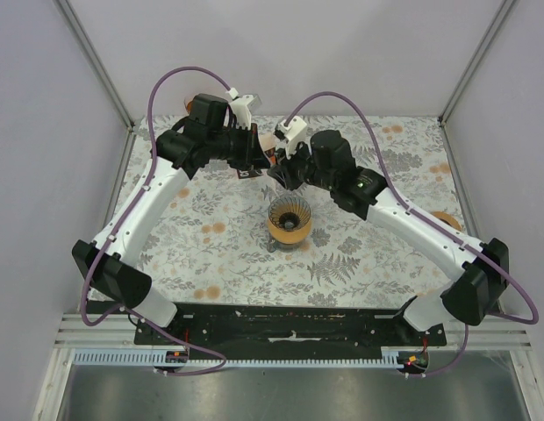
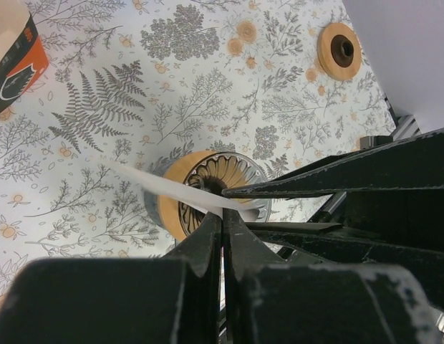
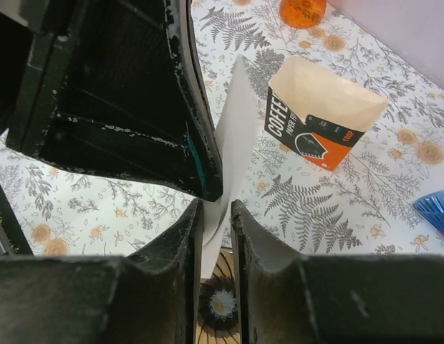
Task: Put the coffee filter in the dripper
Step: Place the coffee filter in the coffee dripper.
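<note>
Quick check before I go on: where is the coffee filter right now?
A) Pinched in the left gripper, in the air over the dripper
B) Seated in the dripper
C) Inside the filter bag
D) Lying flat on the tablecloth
A: in the left wrist view the left gripper is shut on the white coffee filter, which sticks out above the dripper and is not seated in it.
</note>
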Robot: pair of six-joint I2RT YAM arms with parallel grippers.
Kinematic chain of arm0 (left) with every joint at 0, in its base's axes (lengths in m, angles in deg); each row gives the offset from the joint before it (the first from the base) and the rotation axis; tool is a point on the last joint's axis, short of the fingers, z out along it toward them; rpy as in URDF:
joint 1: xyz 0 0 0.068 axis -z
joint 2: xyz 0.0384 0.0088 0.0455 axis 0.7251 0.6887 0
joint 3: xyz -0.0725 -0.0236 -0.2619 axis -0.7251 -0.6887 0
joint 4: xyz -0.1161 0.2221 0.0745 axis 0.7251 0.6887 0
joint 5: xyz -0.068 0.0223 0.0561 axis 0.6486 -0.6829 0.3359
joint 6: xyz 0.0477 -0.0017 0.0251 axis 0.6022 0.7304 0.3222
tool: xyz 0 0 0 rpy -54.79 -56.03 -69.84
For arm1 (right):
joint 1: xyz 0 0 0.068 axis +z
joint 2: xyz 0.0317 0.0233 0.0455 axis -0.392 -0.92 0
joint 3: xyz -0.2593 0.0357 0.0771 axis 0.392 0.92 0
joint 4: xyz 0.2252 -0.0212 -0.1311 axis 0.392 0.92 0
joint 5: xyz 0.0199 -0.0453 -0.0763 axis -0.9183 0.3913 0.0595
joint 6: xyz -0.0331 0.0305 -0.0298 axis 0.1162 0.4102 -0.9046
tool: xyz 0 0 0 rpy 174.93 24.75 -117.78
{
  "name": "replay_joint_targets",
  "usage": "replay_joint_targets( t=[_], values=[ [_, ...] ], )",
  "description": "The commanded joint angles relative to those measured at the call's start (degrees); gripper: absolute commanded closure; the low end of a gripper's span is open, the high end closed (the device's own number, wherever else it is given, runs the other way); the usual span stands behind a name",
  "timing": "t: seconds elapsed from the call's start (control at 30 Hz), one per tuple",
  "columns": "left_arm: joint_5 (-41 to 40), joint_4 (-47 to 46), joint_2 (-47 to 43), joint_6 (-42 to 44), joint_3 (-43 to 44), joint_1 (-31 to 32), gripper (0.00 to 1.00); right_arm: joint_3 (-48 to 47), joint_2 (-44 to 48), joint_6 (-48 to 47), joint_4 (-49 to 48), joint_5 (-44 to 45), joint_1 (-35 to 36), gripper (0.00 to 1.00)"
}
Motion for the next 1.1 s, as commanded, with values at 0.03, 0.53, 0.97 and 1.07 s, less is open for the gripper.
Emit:
replay_joint_targets(
  t=[0.03,0.53,0.97,1.07],
  values=[
    [-2.8,0.98,-1.16,2.2,0.8,-0.05,0.98,-1.29,3.36,0.62,-1.64,-4.54,-2.86,0.7],
    [-2.36,0.9,-1.25,2.55,0.62,-0.13,0.98,-2.17,3.28,2.82,-2.69,-6.4,-4.35,0.67],
    [-1.22,0.72,-0.9,2.2,0.8,-0.13,0.98,-2.69,0.38,5.37,-4.27,-7.45,-4.26,0.72],
    [-0.96,0.46,-0.73,2.03,0.89,-0.05,0.98,-3.04,-0.5,5.37,-4.18,-5.88,-3.74,0.68]
  ],
)
